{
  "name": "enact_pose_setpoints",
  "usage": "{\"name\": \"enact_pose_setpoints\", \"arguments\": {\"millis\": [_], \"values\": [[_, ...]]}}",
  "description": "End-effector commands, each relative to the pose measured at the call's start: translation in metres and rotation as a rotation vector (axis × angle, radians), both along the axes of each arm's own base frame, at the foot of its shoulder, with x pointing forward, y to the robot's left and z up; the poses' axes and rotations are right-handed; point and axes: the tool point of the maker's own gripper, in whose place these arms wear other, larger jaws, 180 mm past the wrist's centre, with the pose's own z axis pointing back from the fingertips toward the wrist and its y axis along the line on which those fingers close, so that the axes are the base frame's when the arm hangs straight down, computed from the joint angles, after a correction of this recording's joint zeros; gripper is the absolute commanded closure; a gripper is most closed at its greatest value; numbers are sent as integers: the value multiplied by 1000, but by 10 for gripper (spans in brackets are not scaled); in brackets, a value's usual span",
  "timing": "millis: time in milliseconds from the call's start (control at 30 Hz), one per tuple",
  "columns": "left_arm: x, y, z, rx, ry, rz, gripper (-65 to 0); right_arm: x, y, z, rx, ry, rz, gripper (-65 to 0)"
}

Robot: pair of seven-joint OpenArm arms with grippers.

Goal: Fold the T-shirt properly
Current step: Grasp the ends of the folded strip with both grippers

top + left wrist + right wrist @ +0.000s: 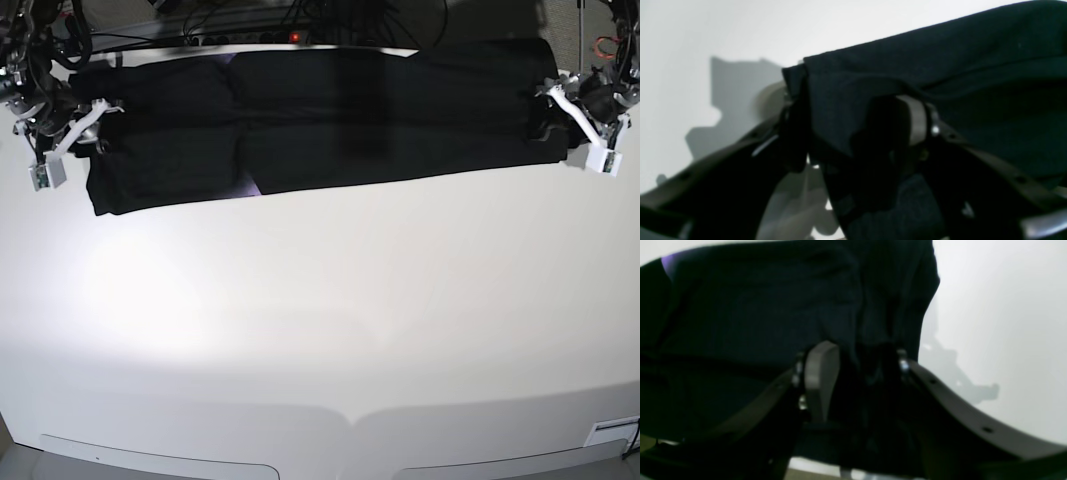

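Observation:
The black T-shirt (330,120) lies as a long folded band along the table's far edge, with a sliver of purple print (246,188) at its near hem. At the band's right end in the base view, my left gripper (550,105) is open. In the left wrist view its jaws (845,113) stand wide apart with a fold of T-shirt (940,66) draped loosely between them. My right gripper (95,115) is at the band's left end. Its fingers (821,373) are parted around a bunch of black T-shirt cloth (740,323).
The white table (320,320) stretches from the shirt towards its near edge. Cables and dark equipment (250,20) run behind the far edge. Both arms stand at the table's back corners.

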Motion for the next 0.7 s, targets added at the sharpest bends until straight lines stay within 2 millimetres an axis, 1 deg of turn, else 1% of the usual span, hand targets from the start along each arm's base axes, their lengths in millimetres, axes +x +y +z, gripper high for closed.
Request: {"name": "enact_pose_setpoints", "arguments": {"millis": [0, 133, 233, 300, 433, 533, 667], "values": [[6, 5, 11, 3, -34, -4, -382, 13, -4, 16, -20, -59, 14, -278], [4, 11, 16, -39, -17, 32, -382, 38, -3, 34, -16, -136, 14, -278], [3, 12, 30, -121, -41, 37, -382, 54, -2, 47, -15, -187, 14, -278], [4, 13, 42, -183, -65, 46, -382, 61, 2, 54, 12, -215, 18, -278], [10, 28, 70, -278, -146, 106, -382, 65, 14, 61, 94, -247, 32, -278], [17, 39, 93, -343, -230, 155, -382, 64, 15, 59, 100, -236, 32, -278], [18, 40, 94, -349, -247, 168, -382, 64, 15, 59, 100, -235, 32, -278]]}}
